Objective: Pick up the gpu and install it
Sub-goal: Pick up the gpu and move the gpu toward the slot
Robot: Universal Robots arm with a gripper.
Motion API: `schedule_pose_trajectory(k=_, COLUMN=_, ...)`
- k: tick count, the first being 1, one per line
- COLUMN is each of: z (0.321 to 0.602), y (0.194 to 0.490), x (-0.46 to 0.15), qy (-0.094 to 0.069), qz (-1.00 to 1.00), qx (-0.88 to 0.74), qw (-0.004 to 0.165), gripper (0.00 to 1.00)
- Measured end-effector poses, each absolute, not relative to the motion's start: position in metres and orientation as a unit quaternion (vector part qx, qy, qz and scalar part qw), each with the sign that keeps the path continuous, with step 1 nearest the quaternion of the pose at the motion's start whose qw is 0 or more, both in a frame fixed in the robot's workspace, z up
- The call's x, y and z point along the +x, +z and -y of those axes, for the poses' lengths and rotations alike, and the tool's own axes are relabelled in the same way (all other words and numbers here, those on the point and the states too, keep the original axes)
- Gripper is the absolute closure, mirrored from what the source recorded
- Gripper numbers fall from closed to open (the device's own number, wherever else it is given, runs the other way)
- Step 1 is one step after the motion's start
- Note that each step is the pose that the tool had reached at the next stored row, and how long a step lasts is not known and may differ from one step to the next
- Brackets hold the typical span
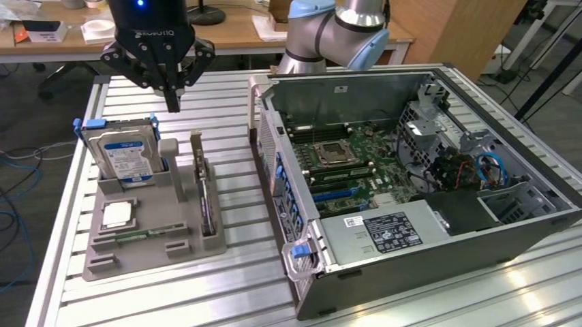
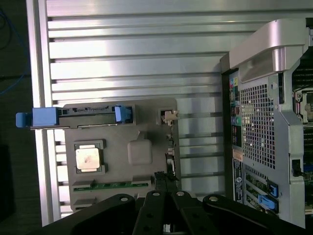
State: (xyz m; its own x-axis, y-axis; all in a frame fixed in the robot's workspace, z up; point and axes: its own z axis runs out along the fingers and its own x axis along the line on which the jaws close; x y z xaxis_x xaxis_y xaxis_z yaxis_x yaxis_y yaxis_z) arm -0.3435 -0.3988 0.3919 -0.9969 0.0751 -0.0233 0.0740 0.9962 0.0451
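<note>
Task barely begun. My pincer [image 1: 173,103], closed and empty, hovered above the grey holder [image 1: 150,235]. The gpu [image 1: 207,204] stood on edge in that holder's slot, ungrasped, to the exterior view's left of the open computer case [image 1: 382,293].

Black gripper [image 1: 173,103], blue light, white lettering; silver arm [image 1: 356,15], pale-blue joint caps

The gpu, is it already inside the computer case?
No, the gpu stands on edge in the gray holder on the table, apart from the open computer case.
</note>
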Motion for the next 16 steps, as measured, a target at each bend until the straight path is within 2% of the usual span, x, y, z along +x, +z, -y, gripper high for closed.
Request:
schedule_pose_trajectory(k=5, z=0.3989, y=0.3919, x=-0.3435, qy=0.022, qz=-0.999, qx=0.037, qw=0.012, gripper=0.89)
schedule_pose_trajectory(k=8, z=0.3989, y=0.3919, x=-0.3435, qy=0.022, qz=-0.999, qx=0.037, qw=0.012, gripper=0.71)
schedule_pose_trajectory(k=10, z=0.3988, y=0.3919, x=-0.3435, qy=0.022, qz=-0.999, qx=0.037, qw=0.012, gripper=0.71)
schedule_pose_trajectory(k=13, z=0.3989, y=0.3919, x=-0.3435, qy=0.022, qz=-0.999, qx=0.037, qw=0.012, gripper=0.53)
schedule_pose_trajectory(k=14, z=0.3988, y=0.3919, x=-0.3435, qy=0.022, qz=-0.999, qx=0.037, qw=0.012, gripper=0.53)
schedule_pose_trajectory(k=15, z=0.3988, y=0.3919, x=-0.3435, qy=0.022, qz=-0.999, qx=0.037, qw=0.012, gripper=0.47)
schedule_pose_trajectory(k=16, z=0.3988, y=0.3919, x=-0.3435, qy=0.022, qz=-0.999, qx=0.037, qw=0.012, gripper=0.47)
